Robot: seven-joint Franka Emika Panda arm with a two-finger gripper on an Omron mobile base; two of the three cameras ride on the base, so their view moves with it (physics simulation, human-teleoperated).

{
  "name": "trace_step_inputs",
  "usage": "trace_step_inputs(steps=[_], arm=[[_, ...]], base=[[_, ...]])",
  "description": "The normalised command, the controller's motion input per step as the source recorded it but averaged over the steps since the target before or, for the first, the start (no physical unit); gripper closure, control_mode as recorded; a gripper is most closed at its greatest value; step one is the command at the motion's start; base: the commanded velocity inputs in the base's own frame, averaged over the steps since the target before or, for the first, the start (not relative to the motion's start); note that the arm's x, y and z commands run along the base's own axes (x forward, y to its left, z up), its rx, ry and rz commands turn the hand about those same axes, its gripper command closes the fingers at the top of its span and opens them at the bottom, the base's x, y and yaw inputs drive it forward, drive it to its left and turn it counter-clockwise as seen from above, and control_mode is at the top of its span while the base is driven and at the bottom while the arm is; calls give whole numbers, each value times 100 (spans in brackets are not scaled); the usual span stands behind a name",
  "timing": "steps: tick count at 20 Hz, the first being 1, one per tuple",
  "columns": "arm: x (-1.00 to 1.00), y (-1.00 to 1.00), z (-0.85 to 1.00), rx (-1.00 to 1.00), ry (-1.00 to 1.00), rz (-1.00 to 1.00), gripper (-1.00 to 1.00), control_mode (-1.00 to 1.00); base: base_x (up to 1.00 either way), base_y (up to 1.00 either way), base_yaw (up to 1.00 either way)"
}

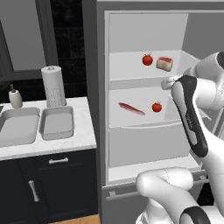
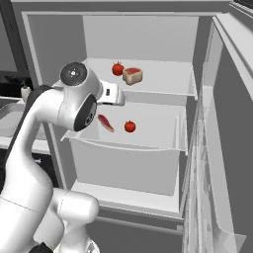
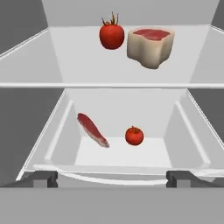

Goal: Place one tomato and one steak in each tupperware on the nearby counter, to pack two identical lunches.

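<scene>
The fridge stands open. On its upper shelf a tomato (image 3: 111, 36) (image 1: 147, 60) sits beside a thick steak (image 3: 150, 46) (image 1: 164, 63). On the shelf below lie a thin steak (image 3: 92, 130) (image 1: 131, 108) and a second tomato (image 3: 134, 135) (image 1: 156, 106). My gripper (image 3: 111, 179) hovers in front of the upper shelf's front edge, open wide, with nothing between its fingers. Two grey tupperware (image 1: 57, 122) (image 1: 17, 127) stand side by side on the white counter (image 1: 83, 138), left of the fridge; both hold nothing.
A paper towel roll (image 1: 53, 85) and a soap bottle (image 1: 15, 97) stand behind the tupperware. The open fridge door (image 2: 222, 123) hangs on the right. The upper shelf's front edge (image 3: 112, 85) crosses just above the lower shelf.
</scene>
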Motion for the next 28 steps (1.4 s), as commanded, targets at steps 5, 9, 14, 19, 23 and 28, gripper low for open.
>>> trace_step_inputs(steps=[5, 9, 14, 19, 23, 28], arm=[[51, -40, 9, 0, 4, -9, -100, -100], [72, -26, 0, 0, 0, -7, -100, -100], [74, -8, 19, 0, -1, -6, -100, -100], [68, -3, 20, 4, -1, -1, -100, -100], [57, -15, 0, 3, 0, 0, -100, -100], [40, -33, -3, 0, 0, 0, -100, -100]], base=[[0, 0, 0], [0, 0, 0], [0, 0, 0], [0, 0, 0], [0, 0, 0], [0, 0, 0]])
